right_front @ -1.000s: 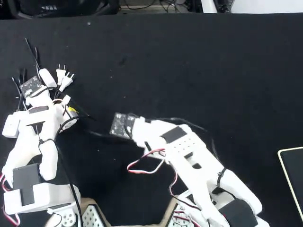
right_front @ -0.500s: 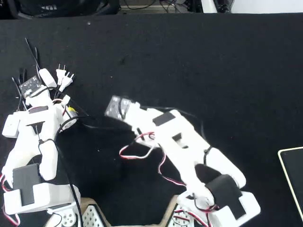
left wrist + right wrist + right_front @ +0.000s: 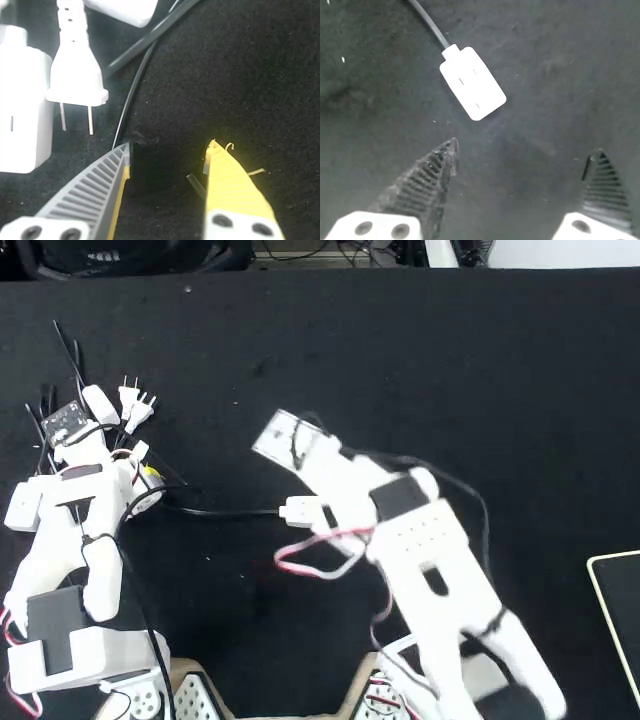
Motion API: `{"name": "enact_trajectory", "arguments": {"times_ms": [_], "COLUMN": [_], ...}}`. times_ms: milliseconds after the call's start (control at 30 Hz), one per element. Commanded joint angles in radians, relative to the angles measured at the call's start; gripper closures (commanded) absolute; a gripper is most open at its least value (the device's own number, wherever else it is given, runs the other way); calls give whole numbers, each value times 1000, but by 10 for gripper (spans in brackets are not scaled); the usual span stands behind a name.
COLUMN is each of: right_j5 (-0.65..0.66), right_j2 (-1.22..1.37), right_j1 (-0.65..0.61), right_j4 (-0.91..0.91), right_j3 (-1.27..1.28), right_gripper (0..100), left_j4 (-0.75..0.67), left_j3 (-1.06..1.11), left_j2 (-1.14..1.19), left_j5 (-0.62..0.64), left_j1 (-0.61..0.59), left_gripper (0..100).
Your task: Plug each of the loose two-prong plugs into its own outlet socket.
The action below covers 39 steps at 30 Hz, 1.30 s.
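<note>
A white outlet socket (image 3: pixel 300 510) lies flat on the black cloth at the end of a black cable (image 3: pixel 220 510) that runs left. The right wrist view has this socket (image 3: pixel 472 90) slots-up just ahead of my right gripper (image 3: pixel 522 155), which is open wide and holds nothing. The right arm (image 3: pixel 400 515) stands right beside the socket. At the far left a white two-prong plug (image 3: pixel 135 402) lies among white adapters. My left gripper (image 3: pixel 167 150) is open and rests on the cloth short of a plug (image 3: pixel 75 70), whose prongs point at it, with a white adapter (image 3: pixel 22 110) alongside.
Black cables (image 3: pixel 145 60) cross the cloth by the left gripper. Thin black ties (image 3: pixel 65 350) stick out at the far left. A dark slab with a pale rim (image 3: pixel 612 610) sits at the right edge. The table's far edge (image 3: pixel 330 268) runs along the top.
The right arm rose, still pointing up and left. The white socket now lies uncovered beside it, and its cable is pulled straight. The left arm has not moved.
</note>
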Motion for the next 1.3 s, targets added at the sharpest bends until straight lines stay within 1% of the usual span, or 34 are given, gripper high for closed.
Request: {"name": "enact_trajectory", "arguments": {"times_ms": [0,100,133,200,267,333,400,433,533,633,733,800,1033,1167,1267], "right_j5": [-170,-247,-273,-322,-331,-331,-331,-331,-331,-333,-333,-334,-333,-331,-331], "right_j2": [-139,-225,-255,-315,-371,-424,-469,-487,-529,-545,-547,-547,-547,-547,-547], "right_j1": [-6,32,43,54,55,57,68,80,120,126,126,126,126,126,126], "right_j4": [-316,-512,-565,-634,-649,-649,-649,-649,-647,-646,-640,-640,-640,-640,-640], "right_j3": [305,455,503,575,615,642,670,680,697,704,705,705,707,707,707], "right_gripper": [625,634,657,738,831,909,962,972,971,935,885,862,850,850,850], "left_j4": [-11,-5,-5,-3,-2,38,147,201,353,477,572,629,792,858,872], "left_j3": [-39,-38,-38,-38,-41,-81,-163,-213,-375,-555,-714,-820,-1167,-1325,-1409], "left_j2": [-28,-28,-28,-28,-38,-52,-81,-91,-106,-66,49,155,511,640,713], "left_j5": [3,3,3,2,2,-6,-68,-98,-206,-325,-362,-391,-402,-396,-396], "left_j1": [16,24,24,24,18,8,-18,-28,-82,-166,-260,-302,-361,-363,-371], "left_gripper": [758,758,758,758,758,758,758,758,755,753,753,753,753,755,757]}}
